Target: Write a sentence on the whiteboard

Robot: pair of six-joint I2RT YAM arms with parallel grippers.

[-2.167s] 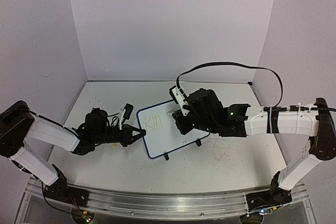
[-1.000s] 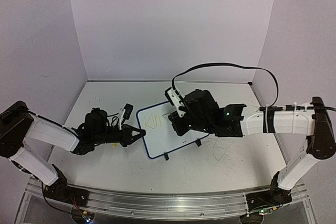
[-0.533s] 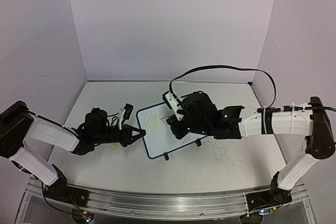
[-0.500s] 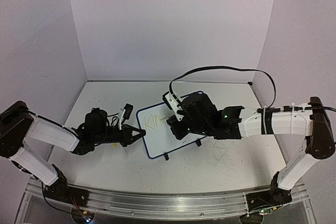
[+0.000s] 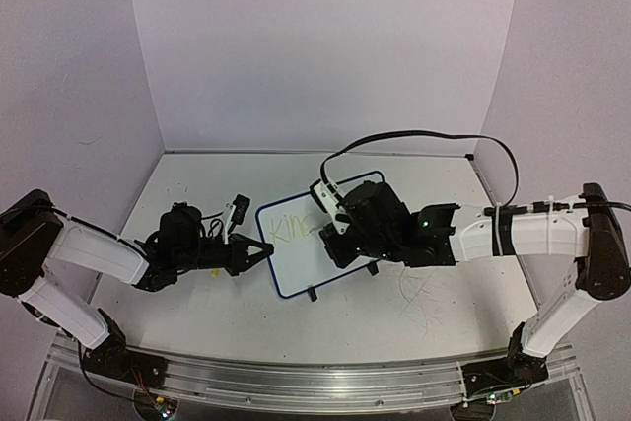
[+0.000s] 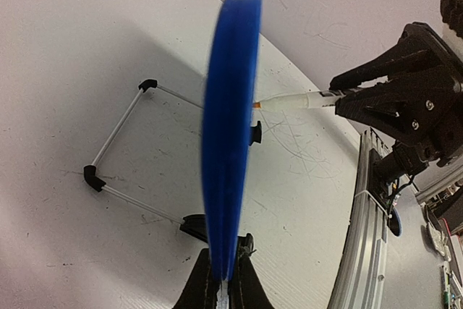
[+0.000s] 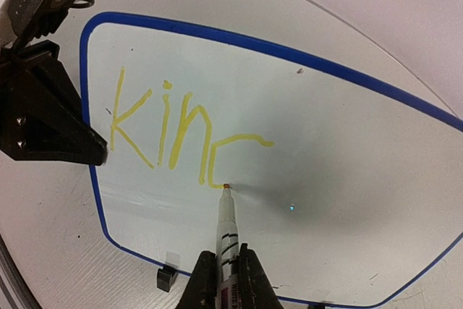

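Note:
The whiteboard point(image 5: 301, 258), white with a dark-blue frame, stands tilted at the table's middle. My left gripper point(image 5: 264, 249) is shut on its left edge; in the left wrist view that blue edge point(image 6: 230, 135) runs up from between the jaws point(image 6: 223, 286). My right gripper point(image 7: 226, 280) is shut on a white marker point(image 7: 227, 233), whose tip touches the board point(image 7: 347, 179). The sentence point(image 7: 170, 127) reads "Kin" in yellow, plus a partly drawn letter ending at the marker tip. From above, the yellow letters point(image 5: 287, 227) show left of the right gripper point(image 5: 340, 239).
Black wire stand feet point(image 5: 312, 294) stick out below the board, with the stand's wire point(image 6: 119, 132) behind it. Grey scratch marks point(image 5: 419, 295) cover the tabletop on the right. A metal rail point(image 5: 296, 382) runs along the near edge. Purple walls enclose the back and sides.
The right arm has shifted over the board and back a little rightward while the yellow writing has grown past "Kin". The left arm and the board have stayed put.

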